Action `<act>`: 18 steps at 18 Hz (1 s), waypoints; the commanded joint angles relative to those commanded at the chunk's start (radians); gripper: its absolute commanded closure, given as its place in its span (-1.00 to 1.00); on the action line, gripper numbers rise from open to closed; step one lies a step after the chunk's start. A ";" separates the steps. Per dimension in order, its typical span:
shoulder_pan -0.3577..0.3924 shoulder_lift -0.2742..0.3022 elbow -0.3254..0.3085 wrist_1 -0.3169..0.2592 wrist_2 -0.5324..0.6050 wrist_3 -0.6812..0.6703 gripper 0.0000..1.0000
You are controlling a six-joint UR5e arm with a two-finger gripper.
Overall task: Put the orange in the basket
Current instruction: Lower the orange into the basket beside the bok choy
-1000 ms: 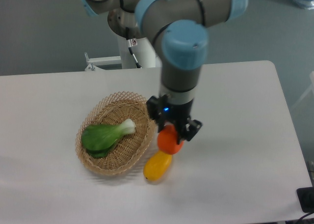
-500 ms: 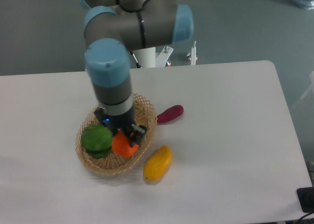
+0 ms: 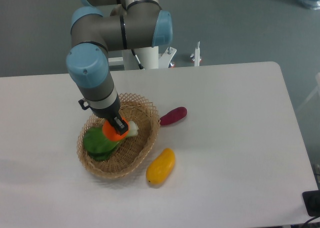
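Observation:
The orange [image 3: 113, 134] is bright and round, held between my gripper's fingers over the middle of the wicker basket [image 3: 141, 153]. My gripper [image 3: 115, 129] points down into the basket and is shut on the orange. The orange sits just above a green leafy vegetable [image 3: 100, 143] that lies in the basket; I cannot tell whether it touches it. The arm hides the basket's back left rim.
A yellow-orange mango-like fruit [image 3: 160, 166] lies on the white table just right of the basket's front. A dark red-purple elongated vegetable [image 3: 173, 115] lies right of the basket's back rim. The robot base stands at the table's far edge.
My gripper carried the orange left from beside the mango to over the basket, then a little further left and back. The purple vegetable came into view.

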 joint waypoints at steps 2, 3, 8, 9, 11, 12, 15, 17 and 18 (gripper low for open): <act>0.000 -0.027 0.021 0.009 0.002 -0.020 -0.13; 0.000 -0.053 0.024 0.065 0.002 -0.041 -0.13; -0.006 -0.109 0.015 0.205 -0.005 -0.208 -0.13; -0.008 -0.112 0.017 0.213 -0.005 -0.211 -0.13; -0.008 -0.123 0.027 0.215 -0.015 -0.236 -0.14; -0.008 -0.142 0.041 0.215 -0.026 -0.251 -0.15; -0.034 -0.158 0.047 0.215 -0.037 -0.279 -0.15; -0.037 -0.173 0.055 0.216 -0.037 -0.285 -0.16; -0.037 -0.175 0.052 0.216 -0.037 -0.285 -0.21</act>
